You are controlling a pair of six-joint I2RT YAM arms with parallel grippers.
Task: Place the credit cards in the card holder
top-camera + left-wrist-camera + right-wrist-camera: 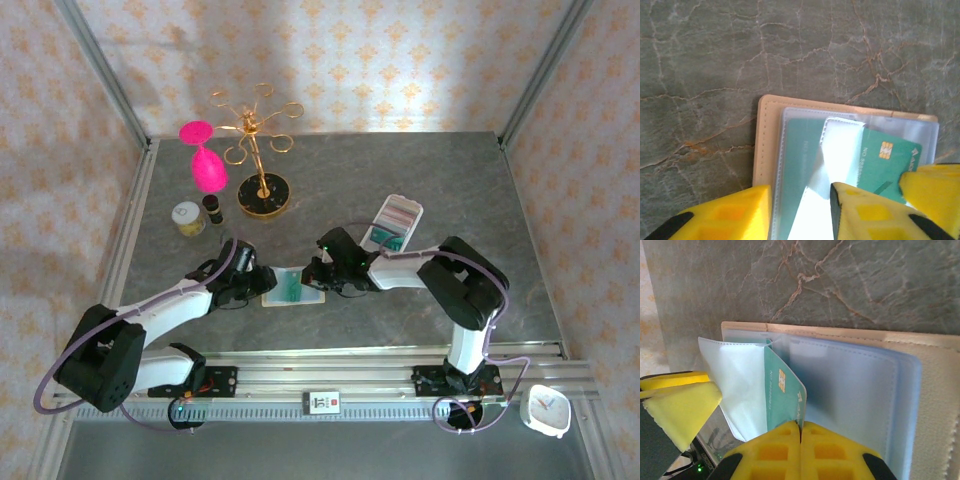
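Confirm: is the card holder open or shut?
Open. The card holder lies spread on the table, clear sleeves exposed, a teal card wedged between two.

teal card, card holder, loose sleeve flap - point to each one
teal card (785,402): right wrist view, face just below the chip
card holder (761,150): left wrist view, tan left border
sleeve flap (737,375): right wrist view, middle of the lifted clear pocket

Glossy clear sleeves (850,390), smooth plastic credit card (785,400), matt tan card holder (940,405)
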